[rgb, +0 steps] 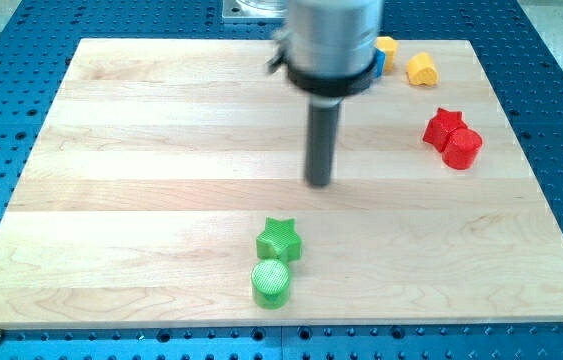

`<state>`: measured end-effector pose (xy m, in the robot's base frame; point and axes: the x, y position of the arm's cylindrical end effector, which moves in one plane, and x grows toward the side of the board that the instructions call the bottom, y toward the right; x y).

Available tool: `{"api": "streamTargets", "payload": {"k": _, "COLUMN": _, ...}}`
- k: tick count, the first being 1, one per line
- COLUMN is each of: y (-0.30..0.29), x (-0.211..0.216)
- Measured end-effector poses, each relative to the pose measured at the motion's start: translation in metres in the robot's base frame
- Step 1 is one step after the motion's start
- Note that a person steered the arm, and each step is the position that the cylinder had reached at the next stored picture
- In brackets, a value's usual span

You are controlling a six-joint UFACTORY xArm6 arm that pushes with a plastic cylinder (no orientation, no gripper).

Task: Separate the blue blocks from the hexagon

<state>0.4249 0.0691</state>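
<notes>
My tip (319,183) rests on the board near the middle, well below the blocks at the view's top. A yellow block (388,45), perhaps the hexagon, peeks out at the top right of the arm's body. A sliver of a blue block (380,63) shows just below it, mostly hidden behind the arm. Any other blue block is hidden. A yellow heart-like block (421,70) lies to their right.
A red star (444,125) and a red cylinder (462,148) touch at the view's right. A green star (279,240) and a green cylinder (271,283) sit together at the bottom centre, below my tip. The wooden board (111,200) lies on a blue perforated table.
</notes>
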Motion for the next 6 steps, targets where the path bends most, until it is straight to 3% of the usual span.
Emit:
{"api": "streamTargets", "payload": {"k": 1, "y": 0.071, "x": -0.074}}
{"api": "streamTargets", "payload": {"k": 3, "y": 0.099, "x": -0.179}}
{"api": "streamTargets", "payload": {"k": 4, "y": 0.088, "x": -0.185}}
{"api": "streamTargets", "payload": {"k": 5, "y": 0.039, "x": -0.18}}
{"api": "streamTargets", "payload": {"k": 6, "y": -0.037, "x": -0.147}}
